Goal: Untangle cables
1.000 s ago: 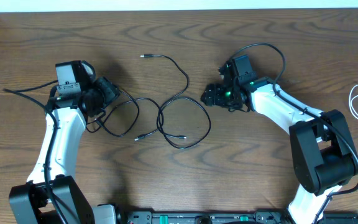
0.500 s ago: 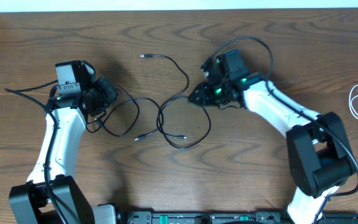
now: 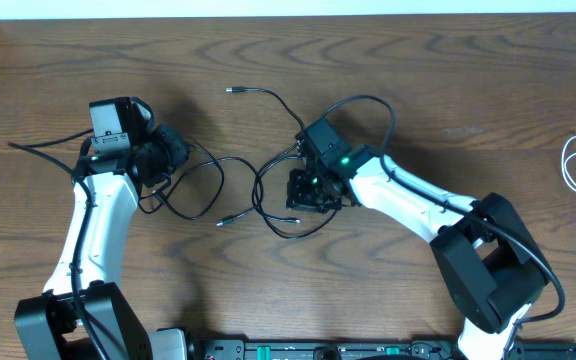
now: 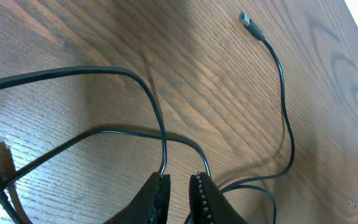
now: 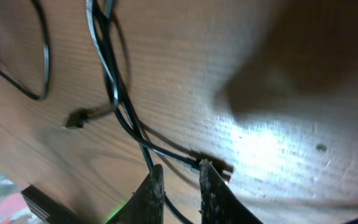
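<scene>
Evidently as an anchor, left end effector nipped almost shut on black cable; right end effector low beside a plug, fingers close, grip unclear; white cable well apart at surface edge.

My right gripper travelled left and toward the near edge, from clear of the black cable to directly over its central loop, fingertips beside a strand.
</scene>
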